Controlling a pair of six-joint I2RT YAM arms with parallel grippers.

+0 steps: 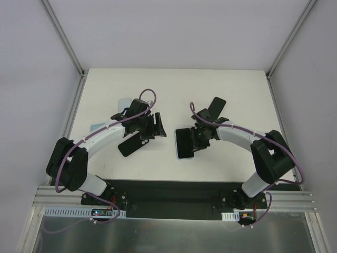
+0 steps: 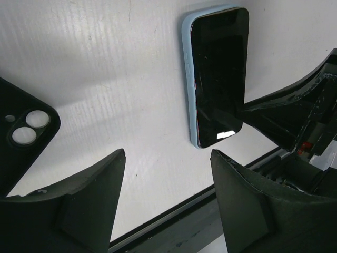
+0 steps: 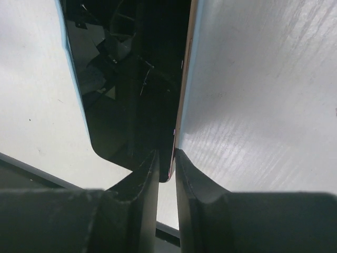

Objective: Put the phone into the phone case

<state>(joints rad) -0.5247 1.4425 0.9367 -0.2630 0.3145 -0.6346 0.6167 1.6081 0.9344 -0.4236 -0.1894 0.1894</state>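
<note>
The phone (image 1: 183, 143), with a black screen and a pale blue rim, lies at the table's middle. My right gripper (image 1: 196, 139) is shut on it. In the right wrist view its fingertips (image 3: 152, 161) pinch the phone (image 3: 131, 79) by the long edge near a bottom corner. A black phone case (image 1: 131, 143) with two camera holes lies to the left. My left gripper (image 1: 156, 126) hovers open just beyond the case with nothing between its fingers. The left wrist view shows that gripper (image 2: 168, 153) over bare table, the case (image 2: 26, 132) at left and the phone (image 2: 218, 76) ahead.
Another flat black phone-shaped piece (image 1: 215, 108) lies behind the right gripper. Two pale blue flat pieces (image 1: 125, 102) (image 1: 97, 127) lie partly under the left arm. The black base rail (image 1: 168, 192) runs along the table's near edge.
</note>
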